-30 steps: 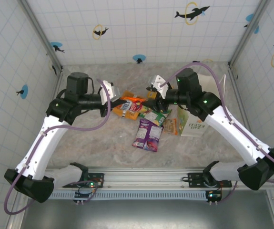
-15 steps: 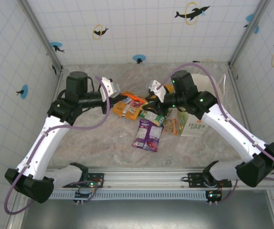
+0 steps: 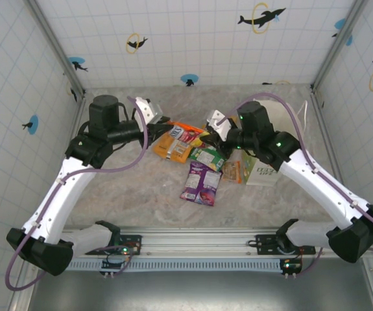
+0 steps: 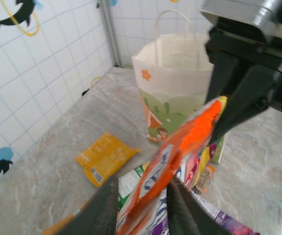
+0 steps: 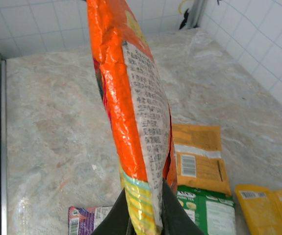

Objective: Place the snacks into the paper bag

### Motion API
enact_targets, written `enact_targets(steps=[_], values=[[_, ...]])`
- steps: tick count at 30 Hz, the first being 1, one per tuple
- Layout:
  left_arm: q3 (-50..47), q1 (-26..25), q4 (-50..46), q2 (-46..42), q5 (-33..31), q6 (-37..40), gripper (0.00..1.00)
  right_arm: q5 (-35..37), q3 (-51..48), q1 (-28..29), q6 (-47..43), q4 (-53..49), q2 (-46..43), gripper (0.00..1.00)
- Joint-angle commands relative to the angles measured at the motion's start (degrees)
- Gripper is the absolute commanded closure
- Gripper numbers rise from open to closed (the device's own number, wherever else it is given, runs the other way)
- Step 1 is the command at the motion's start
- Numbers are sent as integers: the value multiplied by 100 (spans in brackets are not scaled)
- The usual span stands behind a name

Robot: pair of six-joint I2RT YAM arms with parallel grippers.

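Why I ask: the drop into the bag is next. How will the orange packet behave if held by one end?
Probably floppy: the orange packet curves between the left gripper and right gripper. Likely light, since one small pinch holds it up. Its glossy, creased film may slip, so a firm pinch seems wise over the paper bag.

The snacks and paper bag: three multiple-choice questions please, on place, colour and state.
1. In the top view, the paper bag stands: A far left; B on the right; C near edge, middle.
2. There, the packet nearest the bottom edge is: A green; B purple; C red.
3. The orange packet is: A lying flat; B in the bag; C held by the right gripper.
Key: B, it stands right of the packets. B, the purple packet lies lowest. C, only the right gripper pinches it.
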Motion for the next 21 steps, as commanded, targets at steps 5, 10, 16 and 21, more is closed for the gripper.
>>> enact_targets(steps=[5, 10, 16, 21], values=[[-752, 35, 1474, -211, -1195, -1615, 45, 744, -527, -235, 518, 1118, -764, 94], [-1108, 31, 1986, -65, -1512, -2656, 36, 1062, -865, -555, 1118, 2080, -1265, 96], [-1194, 36, 2062, 376, -1576, -3565, 32, 1680, -805, -1038, 1931, 2774, -1513, 98], [-1506, 35, 2464, 531, -1661, -4034, 32, 2282, -646, -1489, 2545, 3158, -1637, 98]])
